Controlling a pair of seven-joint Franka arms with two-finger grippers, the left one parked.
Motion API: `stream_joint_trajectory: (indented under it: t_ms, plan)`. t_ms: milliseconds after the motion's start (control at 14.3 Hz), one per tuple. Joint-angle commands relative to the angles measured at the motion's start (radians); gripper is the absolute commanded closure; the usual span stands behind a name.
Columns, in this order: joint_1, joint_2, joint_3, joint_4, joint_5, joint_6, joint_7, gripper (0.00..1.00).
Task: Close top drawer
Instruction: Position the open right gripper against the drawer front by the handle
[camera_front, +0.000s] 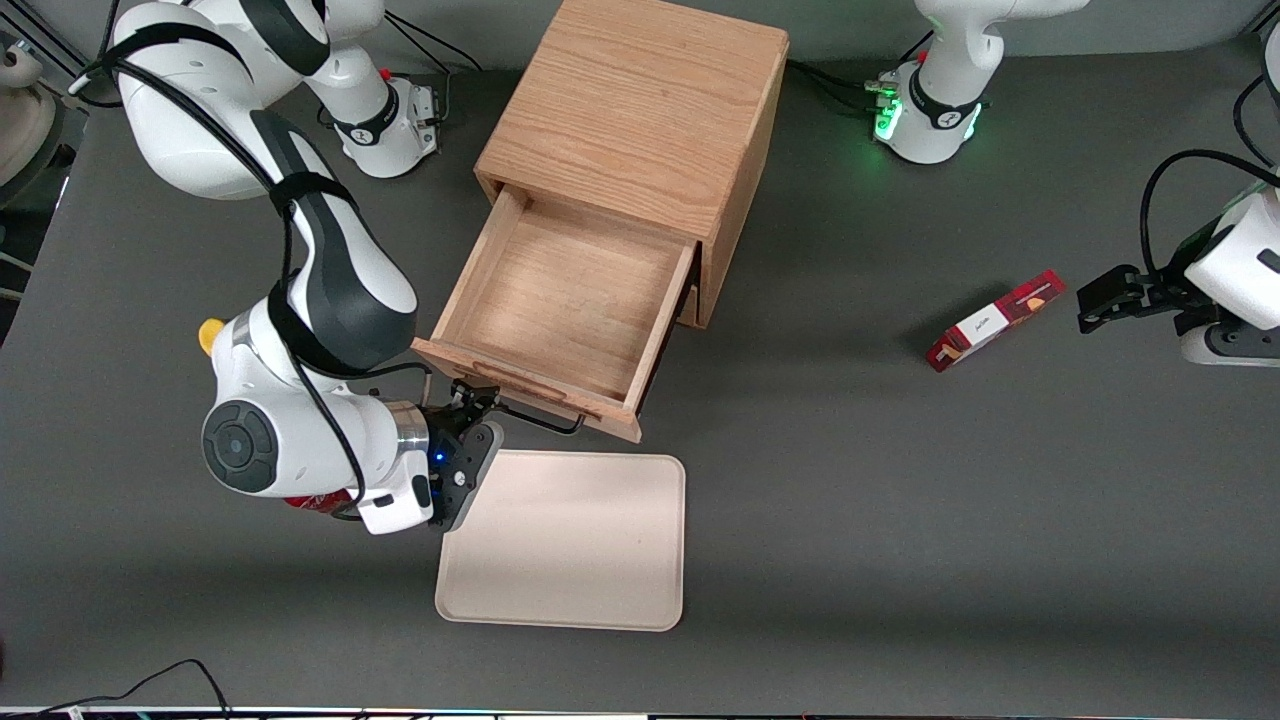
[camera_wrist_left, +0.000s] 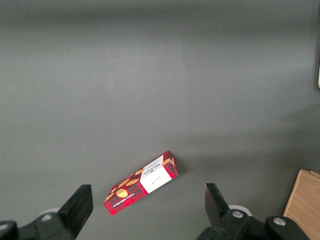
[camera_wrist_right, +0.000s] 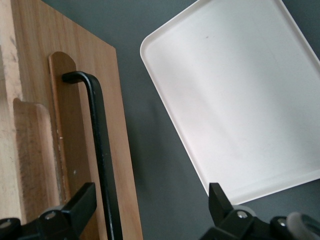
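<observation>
Top drawer (camera_front: 565, 300) pulled far out of the oak cabinet (camera_front: 635, 110), bare wooden floor showing, front panel reaching almost to the pincer. Black wire handle (camera_front: 545, 420) running along that front, just under a raised wooden lip. Pincer (camera_front: 478, 400) of the working right arm poised right at the handle's end nearest the working arm, level with the drawer front, pointing toward it. Fingers spread wide: in the wrist view, one dark fingertip (camera_wrist_right: 75, 207) over the wooden front next to the handle bar (camera_wrist_right: 102, 165), the other (camera_wrist_right: 220, 200) well apart over the grey table near the tray's corner, nothing gripped between them. Cannot tell whether a fingertip touches the wood or the bar.

Cream tray (camera_front: 570, 540) lying flat just beside the pincer, nearer to the front camera than the drawer front, separated from it by a narrow strip of dark table (camera_front: 900, 520). Red plaid box (camera_front: 995, 320) lying flat, well apart from the pincer, toward the parked arm's end of the table.
</observation>
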Motion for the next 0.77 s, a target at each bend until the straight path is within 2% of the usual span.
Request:
stream_joint_trajectory:
  t_ms: [0, 209, 698]
  plan:
    - [0.01, 0.026, 0.004, 0.033, 0.018, -0.007, -0.002, 0.0]
    - [0.009, 0.023, 0.005, 0.033, 0.05, -0.02, -0.001, 0.0]
    - [0.01, 0.024, 0.007, -0.001, 0.045, -0.015, 0.022, 0.0]
